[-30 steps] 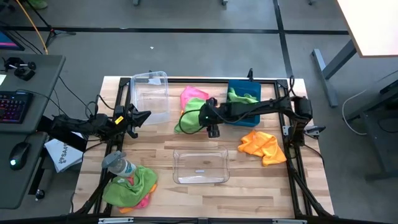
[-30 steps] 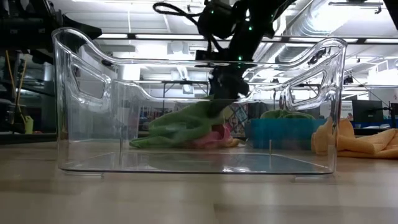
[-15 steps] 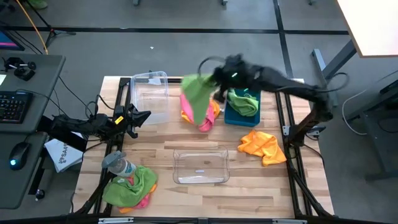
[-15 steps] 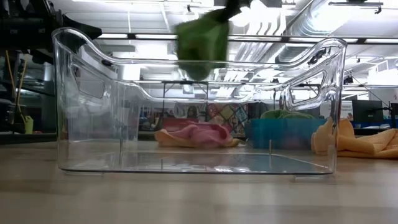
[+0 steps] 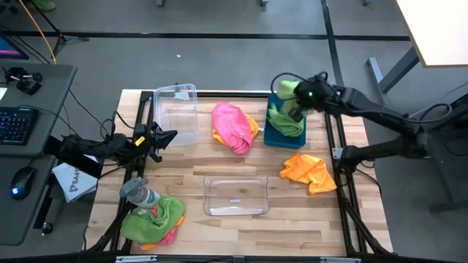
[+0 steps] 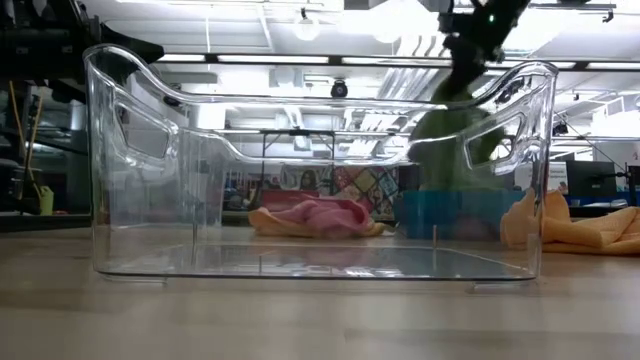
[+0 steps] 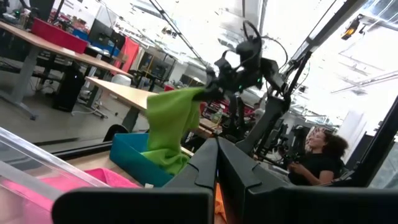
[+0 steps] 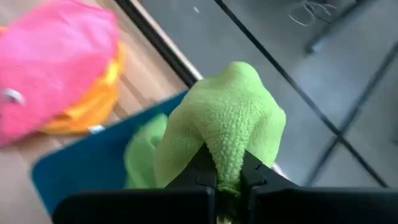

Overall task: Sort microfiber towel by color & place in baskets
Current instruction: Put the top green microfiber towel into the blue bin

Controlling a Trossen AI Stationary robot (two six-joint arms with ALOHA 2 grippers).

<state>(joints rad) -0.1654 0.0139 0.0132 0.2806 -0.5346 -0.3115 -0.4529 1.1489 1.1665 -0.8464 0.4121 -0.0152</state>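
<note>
My right gripper (image 5: 296, 100) is shut on a lime green microfiber towel (image 5: 287, 89) above the blue basket (image 5: 272, 137) at the table's far right. Another green towel (image 5: 284, 120) lies in that basket. A pink towel (image 5: 232, 124) rests on an orange one at the far middle. A second orange towel (image 5: 308, 169) lies at the right. One clear basket (image 5: 235, 194) stands near the middle, the other (image 5: 178, 111) at the far left. My left gripper (image 5: 170, 136) waits shut beside that far-left basket. My right gripper pinches a bunched fold of the green towel (image 8: 225, 163) between its two fingers; the cloth bulges out past the fingertips. The fingers slant downward, coming from the table's right. The towel hangs slack below them, and its lower end (image 7: 163, 160) reaches down into the blue basket (image 7: 132, 155).
A grey-capped bottle (image 5: 139, 193) lies at the near left beside a heap of green, pink and orange towels (image 5: 155, 216). A black frame runs around the table edge. A person sits in the room beyond the table (image 7: 314, 155).
My right gripper has taken the green towel off the pink and orange pile, lifted it clear, and carried it up and toward the table's right, over the blue basket. The towel now hangs slack over that basket. The pink towel stays on the orange one.
</note>
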